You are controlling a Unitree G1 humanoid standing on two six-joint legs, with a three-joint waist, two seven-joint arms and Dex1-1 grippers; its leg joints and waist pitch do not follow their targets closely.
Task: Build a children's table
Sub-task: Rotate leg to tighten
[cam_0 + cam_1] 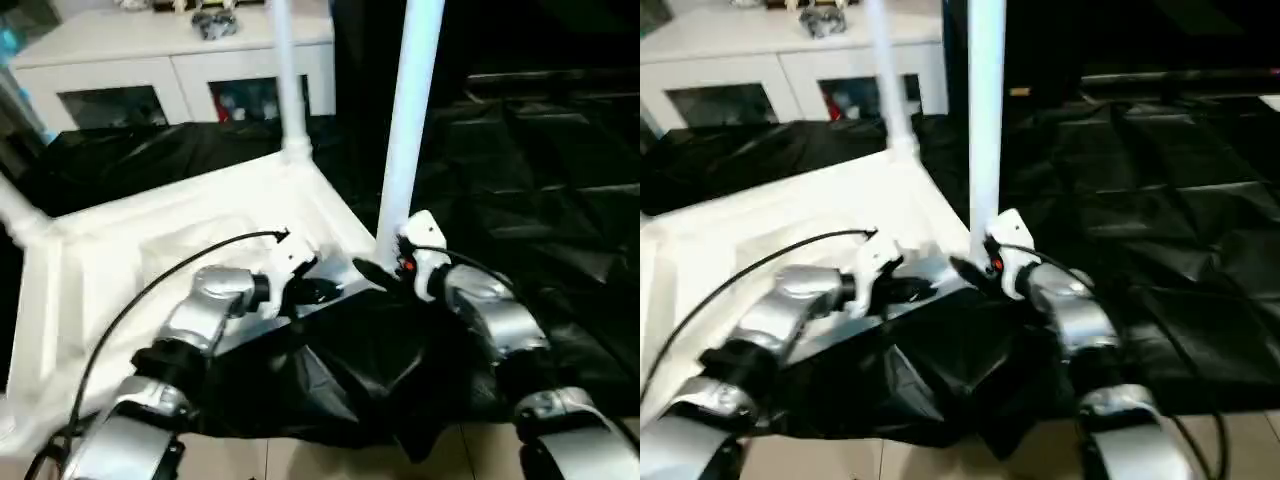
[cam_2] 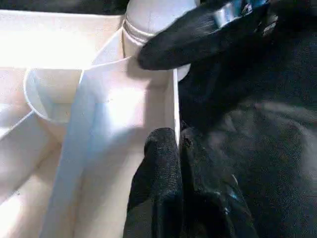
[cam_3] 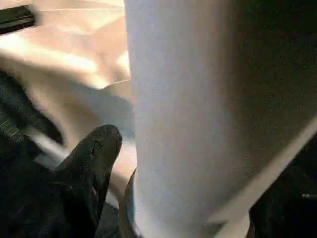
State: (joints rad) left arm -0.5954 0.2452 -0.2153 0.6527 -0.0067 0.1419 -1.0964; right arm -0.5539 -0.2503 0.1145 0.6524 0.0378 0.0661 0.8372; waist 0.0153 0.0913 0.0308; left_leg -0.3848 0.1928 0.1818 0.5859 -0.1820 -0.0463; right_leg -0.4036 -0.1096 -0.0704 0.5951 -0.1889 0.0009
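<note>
**Tabletop Upside Down, Near-Right Leg Standing in Its Socket**

We saw the children's table lying upside down on the black-draped work table (image 1: 560,200). Its white plastic top (image 1: 130,250) showed the ribbed underside, and it filled the left and middle of the scene. Three tapered white legs were in view. The far leg (image 1: 285,70) stood upright in the far-right corner socket. The near-right leg (image 1: 410,110) rose upright from the near-right corner socket, at the edge closest to our grippers. A third leg (image 1: 18,210) showed at the far-left corner, leaning out of view past the left edge.

Our left gripper (image 2: 171,148) sat at the near rim of the top, just left of the near-right socket. Its two black fingers (image 2: 158,163) were pressed together, and they lay against the thin upright edge wall of the top; we could not tell whether that wall was pinched between them.

Our right gripper (image 1: 385,265) was at the base of the near-right leg. In the right wrist view one black finger (image 3: 94,148) stood just beside the wide white tube (image 3: 183,114), low near the socket collar. We could not tell whether its jaws were closed around the leg or stood free of it.

Beyond the work table stood a white glass-door cabinet (image 1: 170,70), with small objects on top.
</note>
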